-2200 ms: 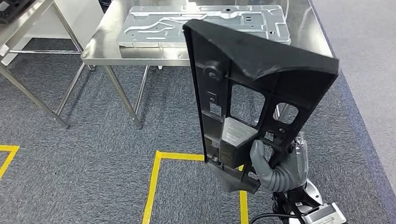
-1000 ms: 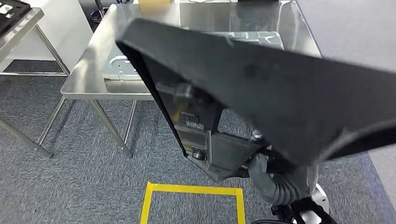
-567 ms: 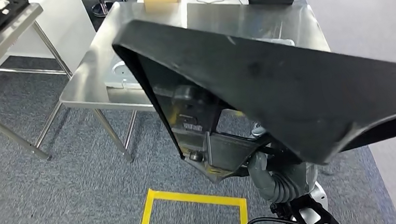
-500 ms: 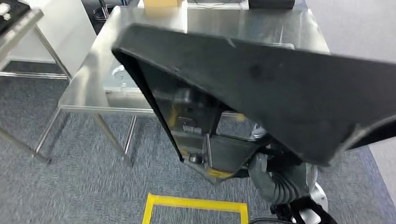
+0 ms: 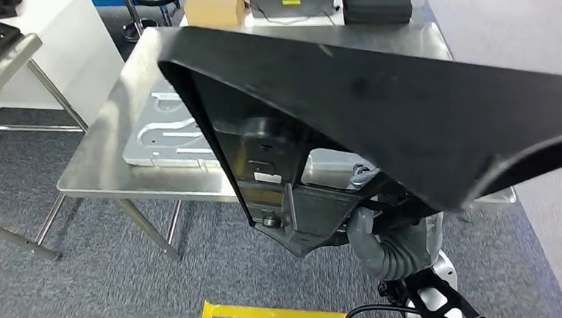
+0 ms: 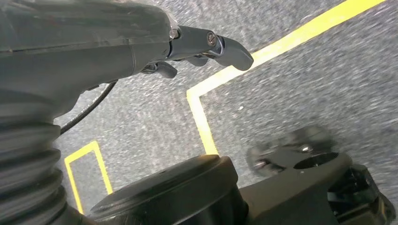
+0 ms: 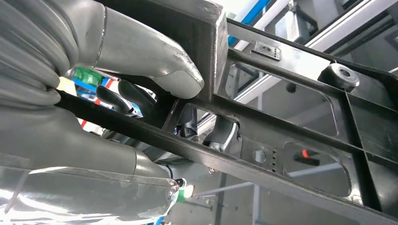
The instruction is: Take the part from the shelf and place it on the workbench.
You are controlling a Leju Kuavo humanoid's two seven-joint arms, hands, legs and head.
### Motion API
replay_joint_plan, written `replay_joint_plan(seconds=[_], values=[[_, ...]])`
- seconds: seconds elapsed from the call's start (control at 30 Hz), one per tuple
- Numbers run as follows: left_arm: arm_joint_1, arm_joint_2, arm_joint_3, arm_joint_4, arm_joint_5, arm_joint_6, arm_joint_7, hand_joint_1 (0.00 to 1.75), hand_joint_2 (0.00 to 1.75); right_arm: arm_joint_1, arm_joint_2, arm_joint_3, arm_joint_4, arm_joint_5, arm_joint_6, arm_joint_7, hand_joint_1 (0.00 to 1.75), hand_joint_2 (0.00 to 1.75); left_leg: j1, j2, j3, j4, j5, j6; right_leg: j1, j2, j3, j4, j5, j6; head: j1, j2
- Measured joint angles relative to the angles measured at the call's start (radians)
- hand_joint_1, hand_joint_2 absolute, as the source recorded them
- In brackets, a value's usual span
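The large black moulded plastic frame part (image 5: 378, 116) is off the shelf, held aloft, its long axis rising from the right hand (image 5: 386, 245) and leaning back toward the head camera, short of the stainless steel bench (image 5: 102, 166). That hand clasps its lower end. The left hand (image 6: 187, 47) hangs over the carpet, fingers loosely curled, holding nothing.
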Motion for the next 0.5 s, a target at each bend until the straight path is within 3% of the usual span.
replay_joint_plan(seconds=[0.03,0.17,0.2,0.27,0.3,0.33,0.37,0.43,0.47,0.5], values=[[0.0,0.0,0.0,0.0,0.0,0.0,0.0,0.0,1.75,-0.002,-0.001,0.002,0.002,-0.001,-0.001,0.0,1.75,1.75,-0.002,0.001,-0.003,-0.022,0.028,0.006,0.001,0.001,0.006,0.005,-0.008,0.007,0.0,0.0],[-0.001,-0.001,0.001,0.0,-0.005,0.001,0.0,0.0,1.75,-0.007,-0.005,0.005,0.004,-0.003,-0.011,0.0,1.75,1.75,0.001,0.001,0.023,-0.036,0.03,0.031,0.001,0.001,0.001,0.057,-0.026,0.031,0.001,0.0],[-0.001,-0.001,0.001,0.0,-0.006,0.001,0.0,0.0,1.75,-0.008,-0.006,0.005,0.004,-0.004,-0.016,0.0,1.75,1.75,0.003,0.001,0.031,-0.037,0.028,0.035,-0.001,-0.001,-0.017,0.092,-0.045,0.036,0.001,0.0],[0.001,-0.001,0.001,0.0,-0.008,0.002,0.001,0.0,1.75,-0.007,-0.009,0.007,0.004,-0.004,-0.024,0.0,1.75,1.75,0.003,0.001,0.036,-0.038,0.022,0.041,-0.004,-0.004,-0.086,0.199,-0.094,0.044,0.003,0.0],[0.001,-0.001,0.001,0.0,-0.008,0.002,0.001,0.0,1.75,-0.005,-0.011,0.008,0.004,-0.003,-0.027,0.0,1.75,1.75,0.002,0.001,0.038,-0.038,0.017,0.042,-0.005,-0.004,-0.125,0.25,-0.11,0.046,0.002,0.0],[0.002,-0.001,0.001,0.0,-0.008,0.003,0.001,0.0,1.75,-0.002,-0.013,0.008,0.004,-0.002,-0.031,0.0,1.75,1.75,0.002,0.0,0.043,-0.038,0.012,0.041,-0.005,-0.005,-0.154,0.276,-0.107,0.046,0.002,0.0],[0.003,-0.001,0.001,0.0,-0.008,0.003,0.001,0.0,1.75,-0.001,-0.015,0.009,0.004,-0.001,-0.035,0.0,1.75,1.75,0.002,0.0,0.05,-0.038,0.005,0.04,-0.005,-0.005,-0.166,0.269,-0.084,0.045,0.002,0.0],[0.006,-0.002,0.001,0.0,-0.009,0.003,-0.001,0.0,1.75,0.0,-0.019,0.01,0.003,0.003,-0.042,0.0,1.75,1.75,0.002,-0.001,0.07,-0.039,-0.011,0.037,-0.001,-0.006,-0.144,0.164,0.01,0.034,0.003,0.0],[0.008,-0.002,0.001,0.0,-0.01,0.003,-0.002,0.0,1.75,0.001,-0.02,0.01,0.003,0.005,-0.046,0.0,1.75,1.75,0.002,0.0,0.079,-0.04,-0.018,0.034,0.004,-0.007,-0.128,0.111,0.042,0.027,0.001,0.0],[0.009,-0.003,0.001,0.0,-0.01,0.004,-0.004,0.0,1.75,0.001,-0.022,0.01,0.003,0.009,-0.05,0.0,1.75,1.75,0.003,0.0,0.085,-0.042,-0.023,0.031,0.01,-0.008,-0.115,0.065,0.051,0.019,0.001,0.0]])
